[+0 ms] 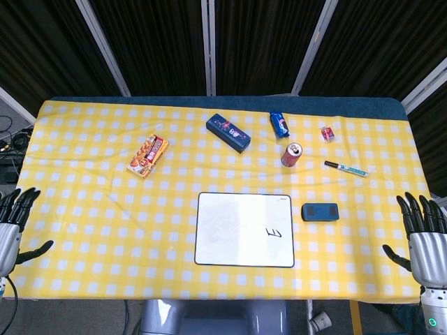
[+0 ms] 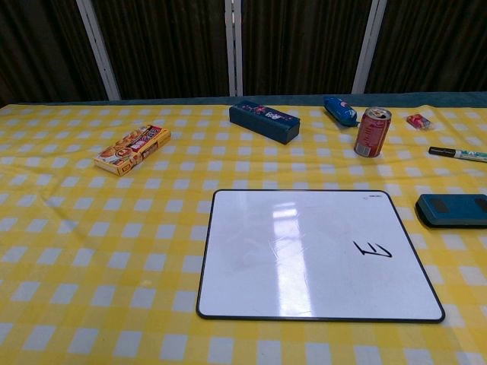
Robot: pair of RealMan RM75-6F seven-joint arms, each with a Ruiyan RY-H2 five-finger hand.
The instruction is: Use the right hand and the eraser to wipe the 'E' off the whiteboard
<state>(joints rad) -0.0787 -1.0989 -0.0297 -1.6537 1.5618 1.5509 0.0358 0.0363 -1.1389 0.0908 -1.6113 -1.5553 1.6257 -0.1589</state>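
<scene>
A white whiteboard [image 1: 230, 230] [image 2: 304, 258] with a black rim lies near the table's front edge. A black 'E' [image 1: 274, 234] [image 2: 373, 248] is drawn on its right part. The dark blue eraser [image 1: 320, 211] [image 2: 452, 210] lies flat on the cloth just right of the board. My right hand [image 1: 423, 236] hovers at the table's right edge, fingers spread, holding nothing, well right of the eraser. My left hand [image 1: 12, 227] hangs at the left edge, also spread and empty. Neither hand appears in the chest view.
Behind the board lie a red soda can [image 1: 291, 154] [image 2: 372, 131], a marker pen [image 1: 346, 168] [image 2: 459, 153], a blue box [image 1: 228, 132] [image 2: 265, 121], a blue packet [image 1: 280, 124] [image 2: 340, 111], a small red item [image 1: 327, 132] [image 2: 418, 120] and a snack box [image 1: 148, 155] [image 2: 132, 148].
</scene>
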